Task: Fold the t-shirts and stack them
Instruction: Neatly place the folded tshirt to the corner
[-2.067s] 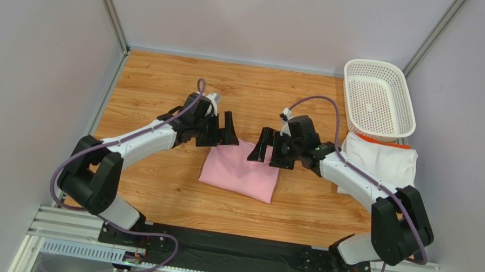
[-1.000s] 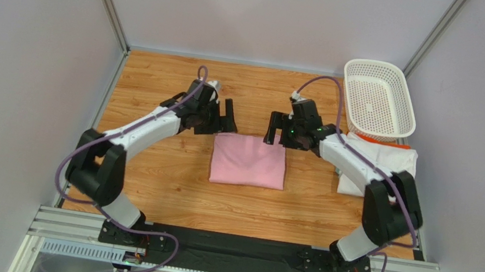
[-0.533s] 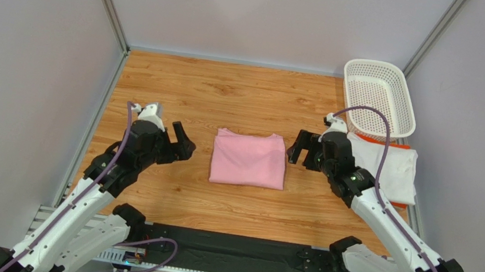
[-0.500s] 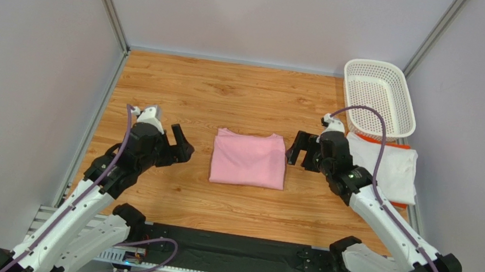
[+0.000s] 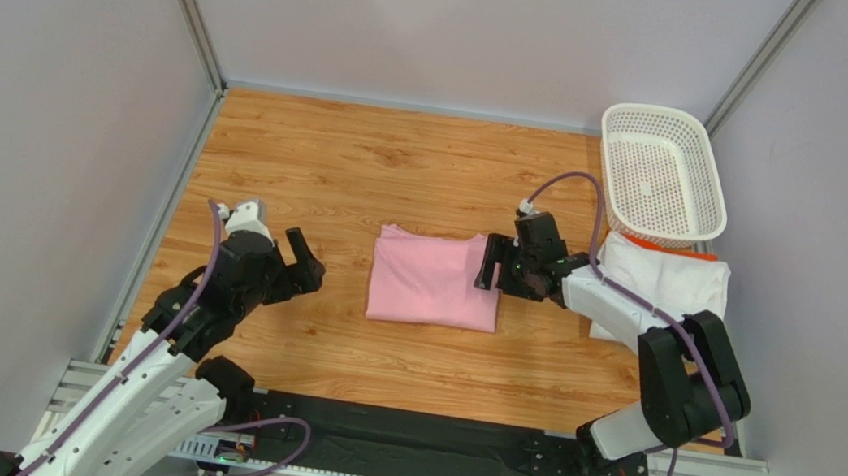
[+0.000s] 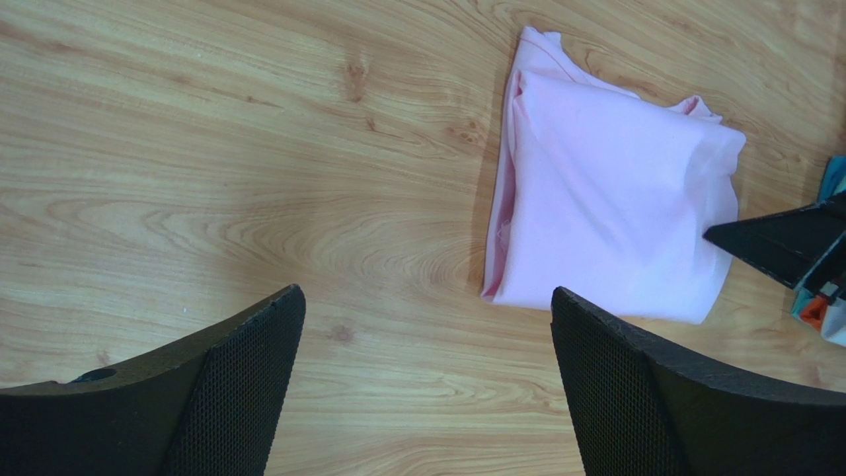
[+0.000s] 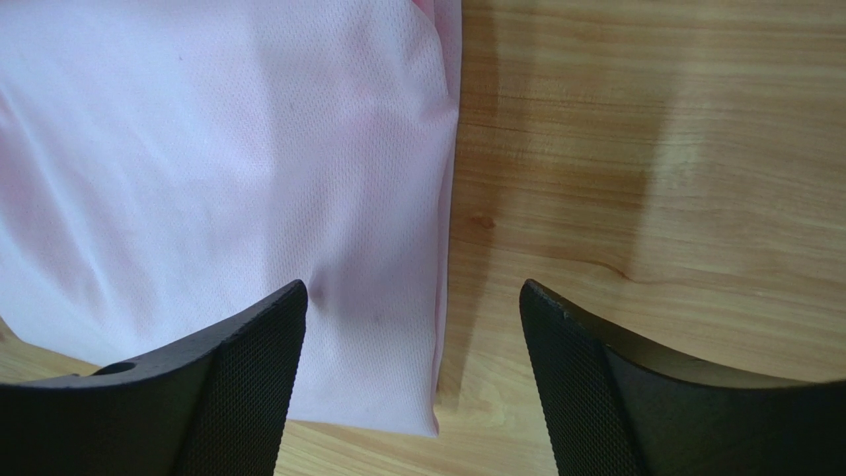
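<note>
The pink shirt (image 5: 436, 279) lies folded into a neat rectangle at the middle of the worktop (image 5: 317, 150), flat on the wood. The right claw (image 5: 496, 265) is at the shirt's right edge, jaws apart. In its wrist view one finger is over the pink cloth and the other over bare wood, with the folded edge running between them. Whether either finger touches the cloth cannot be told. The left claw (image 5: 300, 266) hangs over bare wood between the worktop's left edge and the shirt, clear of the cloth, with its jaws wide and holding nothing. The shirt lies ahead of it, beyond its fingertips. The white shirt (image 5: 681, 290), with orange trim along its far side, lies at the right edge of the worktop, partly hidden by the right arm. The basket (image 5: 661, 175) sits in the far right corner, its near rim at that trim.
</note>
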`<state>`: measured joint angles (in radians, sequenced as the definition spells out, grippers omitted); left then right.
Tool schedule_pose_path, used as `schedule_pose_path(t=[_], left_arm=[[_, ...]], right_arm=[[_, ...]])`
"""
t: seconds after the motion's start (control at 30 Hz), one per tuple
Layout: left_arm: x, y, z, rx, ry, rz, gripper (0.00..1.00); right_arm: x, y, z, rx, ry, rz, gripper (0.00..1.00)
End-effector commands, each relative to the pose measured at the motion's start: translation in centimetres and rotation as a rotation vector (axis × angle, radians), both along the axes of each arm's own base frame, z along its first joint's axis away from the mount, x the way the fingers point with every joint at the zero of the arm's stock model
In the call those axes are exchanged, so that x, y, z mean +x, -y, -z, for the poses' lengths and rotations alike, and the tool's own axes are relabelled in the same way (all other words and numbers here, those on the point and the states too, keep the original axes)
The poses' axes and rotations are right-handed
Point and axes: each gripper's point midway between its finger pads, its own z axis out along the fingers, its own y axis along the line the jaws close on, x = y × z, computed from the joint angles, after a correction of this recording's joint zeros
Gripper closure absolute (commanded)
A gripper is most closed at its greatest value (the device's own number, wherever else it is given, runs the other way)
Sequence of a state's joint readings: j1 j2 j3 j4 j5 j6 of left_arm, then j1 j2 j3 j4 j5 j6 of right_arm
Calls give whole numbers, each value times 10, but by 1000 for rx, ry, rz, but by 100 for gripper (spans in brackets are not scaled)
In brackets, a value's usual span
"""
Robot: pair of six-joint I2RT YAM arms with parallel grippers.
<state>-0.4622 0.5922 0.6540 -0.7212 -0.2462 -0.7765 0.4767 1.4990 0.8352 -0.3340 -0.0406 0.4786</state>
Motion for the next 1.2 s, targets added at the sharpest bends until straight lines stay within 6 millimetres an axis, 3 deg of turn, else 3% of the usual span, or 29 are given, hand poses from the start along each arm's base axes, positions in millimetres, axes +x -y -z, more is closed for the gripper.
schedule_pose_path(t=[0.0,0.33,0.53,0.67,0.7,0.73,0.8,0.9,1.17], left_arm=[[10,4,-11,1,49,18,0],[8,6,-7,-43,76,13,0],[4,15,-16,-90,130,69,0],[2,14,-19,-104,150,66,0],[1,14,-20,-109,155,66,0],[0,14,-19,-115,157,65,0],[-3,14,-17,-120,152,67,0],[-4,15,-18,-139,168,70,0],[-7,16,-26,-166,200,78,0]], right_arm=[[23,-22,-12,69,58,-5,22],[15,-30,24,-23,-12,-20,36],[8,-33,41,-104,-21,-31,47],[4,-32,50,-176,-13,-31,69],[3,-32,50,-181,-14,-30,82],[1,-31,51,-191,-16,-33,87],[-4,-28,45,-216,-15,-53,96],[-10,-9,30,-282,20,-36,100],[-19,71,-39,-588,134,-12,100]])
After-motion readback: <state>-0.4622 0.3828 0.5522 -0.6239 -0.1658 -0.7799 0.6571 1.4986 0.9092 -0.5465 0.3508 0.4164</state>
